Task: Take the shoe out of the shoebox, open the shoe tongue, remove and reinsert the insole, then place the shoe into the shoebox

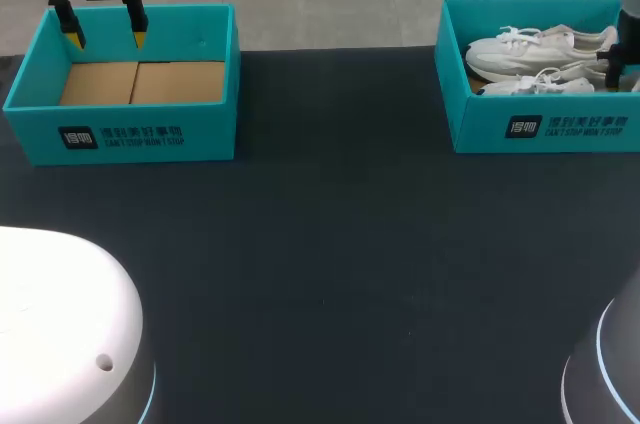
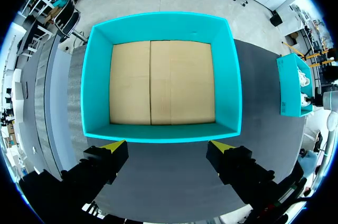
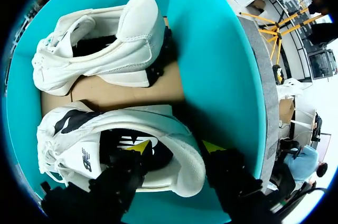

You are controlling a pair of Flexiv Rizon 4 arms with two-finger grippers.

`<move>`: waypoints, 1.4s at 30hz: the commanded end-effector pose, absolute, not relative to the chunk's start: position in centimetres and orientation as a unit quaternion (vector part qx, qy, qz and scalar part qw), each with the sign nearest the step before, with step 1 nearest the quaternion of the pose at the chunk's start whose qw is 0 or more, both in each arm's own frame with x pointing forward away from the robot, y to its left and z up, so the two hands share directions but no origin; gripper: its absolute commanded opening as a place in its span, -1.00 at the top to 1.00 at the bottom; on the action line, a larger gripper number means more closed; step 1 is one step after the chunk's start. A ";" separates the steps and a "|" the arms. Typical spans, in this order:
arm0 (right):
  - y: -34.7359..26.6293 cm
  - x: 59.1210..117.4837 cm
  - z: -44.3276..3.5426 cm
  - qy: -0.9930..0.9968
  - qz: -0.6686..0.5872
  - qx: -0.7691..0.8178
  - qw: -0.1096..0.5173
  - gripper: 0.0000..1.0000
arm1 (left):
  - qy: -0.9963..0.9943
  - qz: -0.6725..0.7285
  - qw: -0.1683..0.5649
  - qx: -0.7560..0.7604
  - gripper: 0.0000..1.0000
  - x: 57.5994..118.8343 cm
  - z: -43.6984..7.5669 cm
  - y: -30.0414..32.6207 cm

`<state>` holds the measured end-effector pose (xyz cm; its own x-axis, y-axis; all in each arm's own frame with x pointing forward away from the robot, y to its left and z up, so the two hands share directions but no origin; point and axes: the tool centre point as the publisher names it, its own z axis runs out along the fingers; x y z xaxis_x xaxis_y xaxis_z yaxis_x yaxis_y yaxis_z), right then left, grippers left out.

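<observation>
bench (image 1: pixel 330 274): dark, carrying both boxes.
shoebox (image 1: pixel 480 119): teal, open-topped.
empty box (image 1: pixel 130 139): teal, well apart from the shoebox.
shoe (image 3: pixel 68 145): white with dark lining, lying along the shoebox's front wall, toe toward the empty box.
right claw (image 3: pixel 174 147): inside the shoebox at the shoe's heel; the nearer arm; cannot tell if it pinches.
left claw (image 1: pixel 105 39): spread, holding nothing, far from the shoebox.

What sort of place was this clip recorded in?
Most likely a robot test bench staged for shoe handling, not a shop: a dark table carries an empty teal shoebox and a second shoebox with two white shoes, and the left gripper hangs by the empty one's rim.
</observation>
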<state>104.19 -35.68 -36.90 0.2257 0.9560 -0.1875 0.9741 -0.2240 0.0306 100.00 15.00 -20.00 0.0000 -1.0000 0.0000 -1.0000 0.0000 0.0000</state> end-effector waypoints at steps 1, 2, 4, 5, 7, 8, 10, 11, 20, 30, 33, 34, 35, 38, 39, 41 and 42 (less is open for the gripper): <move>-35.5 104.5 -38.2 0.616 -0.068 0.782 0.067 0.32 | 0.707 0.000 0.000 -0.707 -1.00 100.0 -20.0 15.0; -35.5 104.5 -38.2 0.615 -0.069 0.783 0.067 0.47 | 0.707 0.000 0.000 -0.707 -1.00 100.0 -20.0 15.0; -35.5 104.5 -38.2 0.612 -0.070 0.784 0.069 0.88 | 0.707 0.000 0.000 -0.707 -1.00 100.0 -20.0 15.0; -35.5 104.5 -38.2 0.610 -0.071 0.786 0.069 1.00 | 0.707 0.000 0.000 -0.707 -1.00 100.0 -20.0 15.0; -35.7 104.5 -38.0 0.606 -0.072 0.789 0.072 1.00 | 0.707 0.000 0.000 -0.707 -1.00 100.0 -20.0 15.0; -35.8 104.5 -37.9 0.601 -0.071 0.793 0.072 1.00 | 0.707 0.000 0.000 -0.707 -1.00 100.0 -20.0 15.0; -35.9 104.4 -37.6 0.597 -0.072 0.796 0.071 1.00 | 0.707 0.000 0.000 -0.707 -1.00 100.0 -20.0 15.0; -36.1 104.4 -37.5 0.595 -0.074 0.797 0.072 1.00 | 0.707 0.000 0.000 -0.707 -1.00 100.0 -20.0 15.0; -36.0 103.5 -33.5 0.579 -0.068 0.809 0.067 1.00 | 0.707 0.000 0.000 -0.707 -1.00 100.0 -20.0 15.0; -35.8 102.8 -26.7 0.576 -0.058 0.809 0.101 1.00 | 0.707 0.000 0.000 -0.707 -1.00 100.0 -20.0 15.0; -35.7 102.5 -24.3 0.577 -0.064 0.808 0.104 1.00 | 0.707 0.000 0.000 -0.707 -1.00 100.0 -20.0 15.0; -35.7 102.4 -23.6 0.577 -0.063 0.808 0.102 1.00 | 0.707 0.000 0.000 -0.707 -1.00 100.0 -20.0 15.0; -35.6 102.3 -23.2 0.577 -0.062 0.808 0.102 1.00 | 0.707 0.000 0.000 -0.707 -1.00 100.0 -20.0 15.0; -35.3 102.0 -21.5 0.579 -0.066 0.806 0.107 1.00 | 0.707 0.000 0.000 -0.707 -1.00 100.0 -20.0 15.0; -35.2 101.9 -20.9 0.580 -0.067 0.805 0.107 1.00 | 0.707 0.000 0.000 -0.707 -1.00 100.0 -20.0 15.0; -35.0 101.7 -20.2 0.581 -0.070 0.803 0.112 1.00 | 0.707 0.000 0.000 -0.707 -1.00 100.0 -20.0 15.0; -34.8 101.6 -19.7 0.582 -0.070 0.802 0.113 1.00 | 0.707 0.000 0.000 -0.707 -1.00 100.0 -20.0 15.0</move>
<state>102.50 -35.70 -22.36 0.3122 0.9198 -0.2378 0.9500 -0.3000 0.0868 100.00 14.99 -20.00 -0.0001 -1.0000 0.0000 -1.0000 0.0001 0.0000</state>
